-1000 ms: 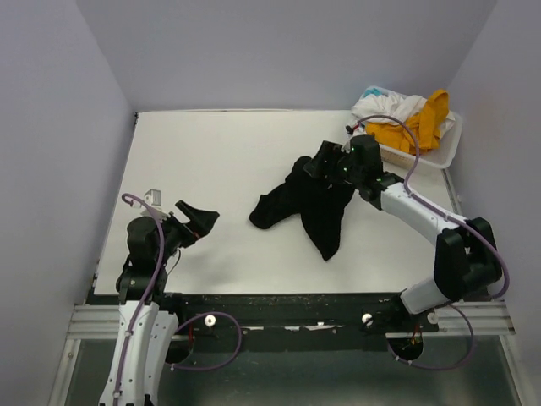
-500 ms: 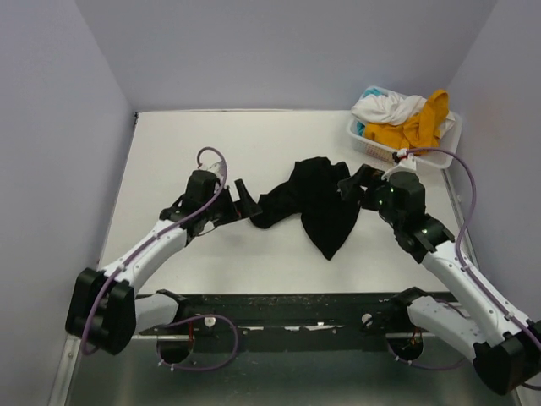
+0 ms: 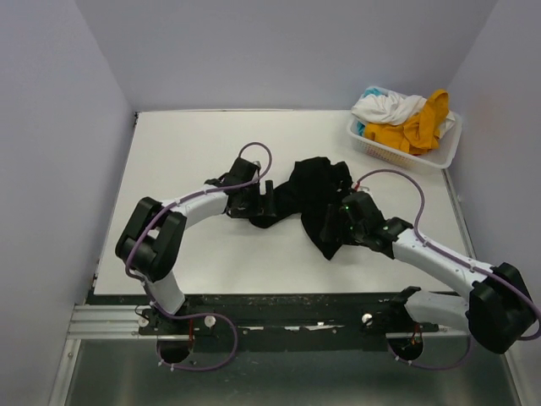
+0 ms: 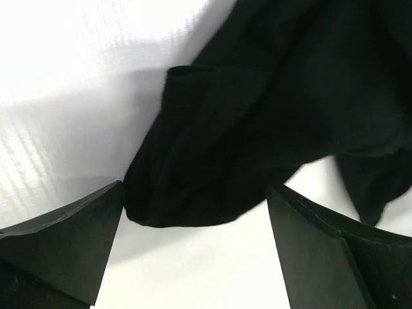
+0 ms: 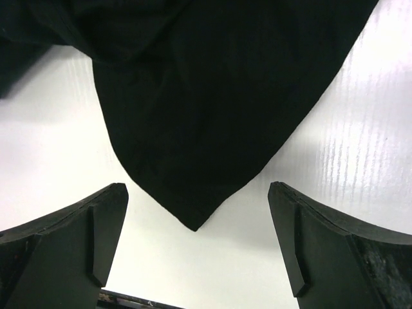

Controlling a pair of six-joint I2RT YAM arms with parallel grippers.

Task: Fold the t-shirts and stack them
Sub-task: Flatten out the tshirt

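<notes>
the left gripper stands wide open, its two dark fingers rising from the bottom corners of the view. between them lies a rounded, bunched end of the black t-shirt, its lowest edge resting on the white table just inside the gap. the cloth nearly reaches the left finger's tip; i can't tell whether they touch. a folded hem runs up the shirt's left side. the fabric spreads up and to the right, crumpled in soft creases, and another dark flap hangs down at the right edge.
</notes>
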